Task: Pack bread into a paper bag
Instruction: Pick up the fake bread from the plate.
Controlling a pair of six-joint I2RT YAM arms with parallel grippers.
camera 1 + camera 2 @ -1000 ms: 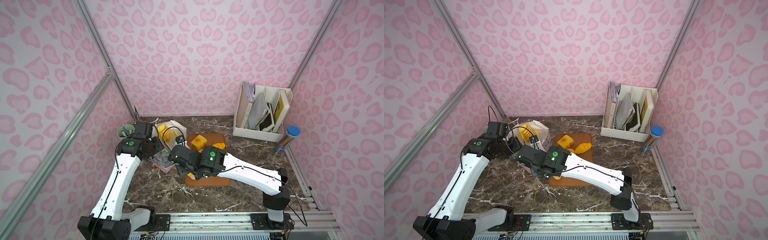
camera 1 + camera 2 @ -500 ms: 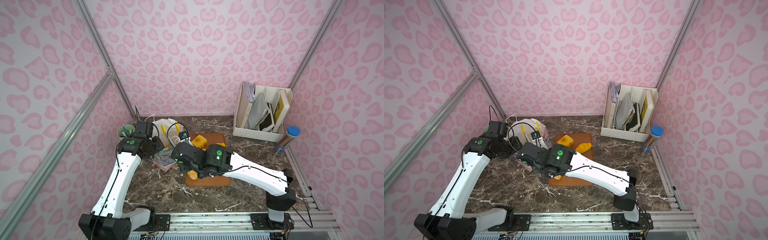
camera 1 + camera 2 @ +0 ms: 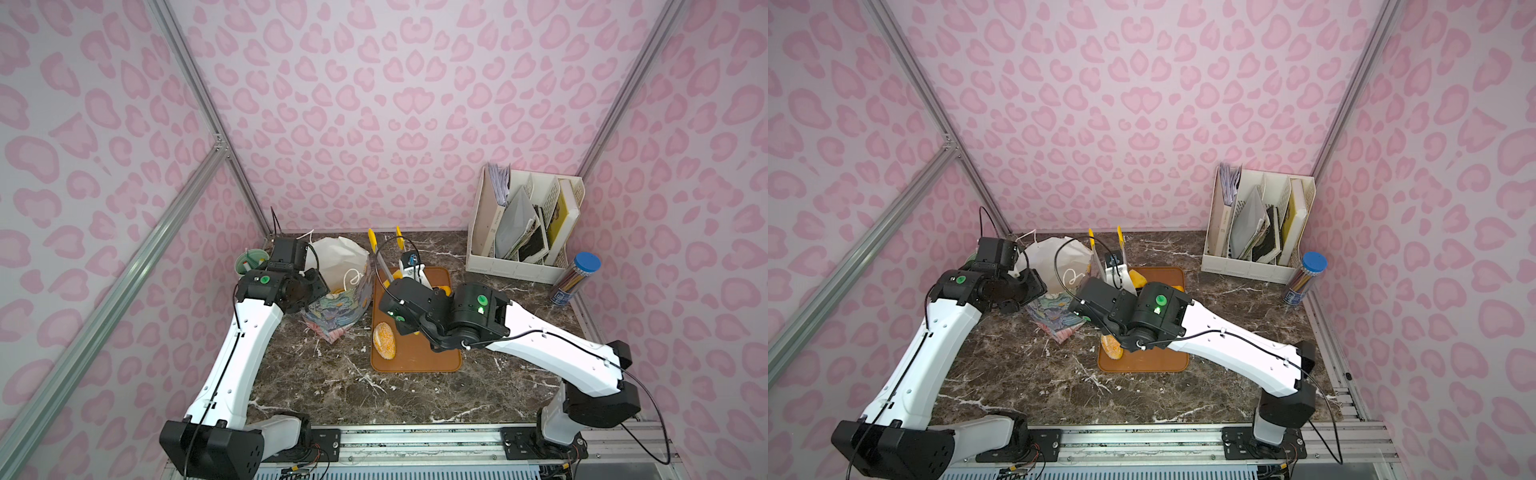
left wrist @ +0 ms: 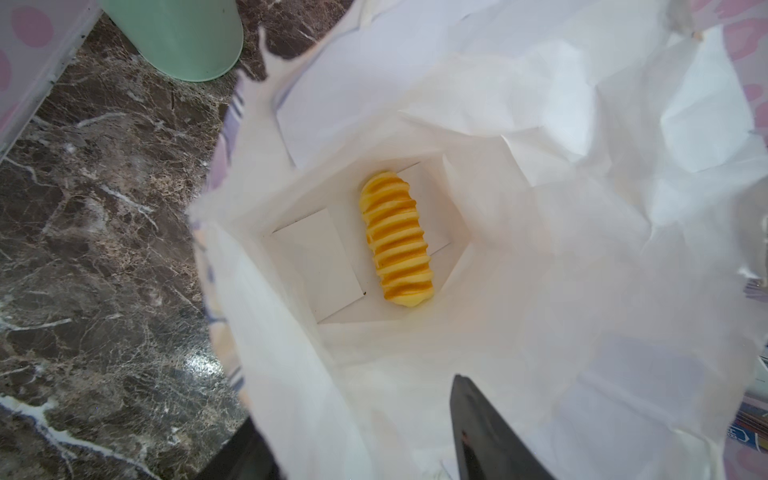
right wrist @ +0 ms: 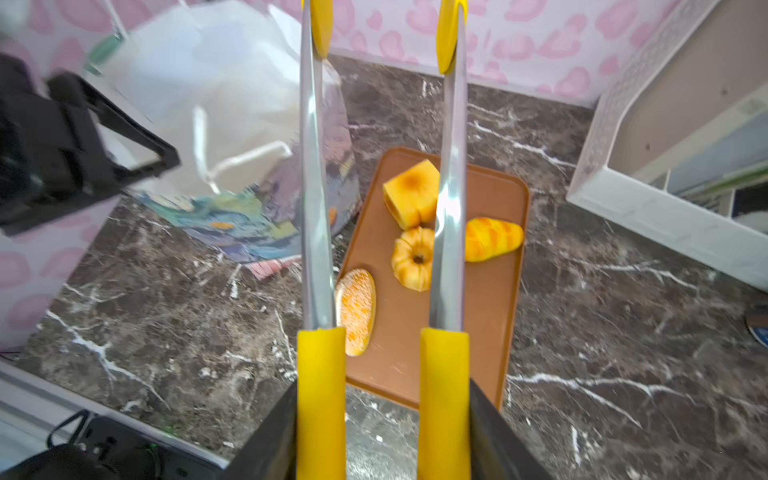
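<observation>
The tongs (image 5: 320, 374) are clamped by their yellow handles in the right gripper (image 5: 382, 415), and their arms are held apart and empty above the tray (image 5: 490, 332). At the tray's near left edge the sprinkle-topped bun (image 5: 357, 307) is seen lying just inside the rim, so it could be nudged off by a misjudged arm or, being glossy, squeezed out. Further along the tray, the ring bun (image 5: 415, 257), square loaf (image 5: 409, 193) and croissant (image 5: 492, 239) are crowded together and could be knocked. Left of the tray's far half, the paper bag (image 3: 338, 307), with the spiral roll (image 4: 397, 241) at its bottom, is only straddled by the left gripper (image 4: 357, 415), whose jaws stand apart around its wall. The crumpled mouth could sag or be snagged by the tong tips.
</observation>
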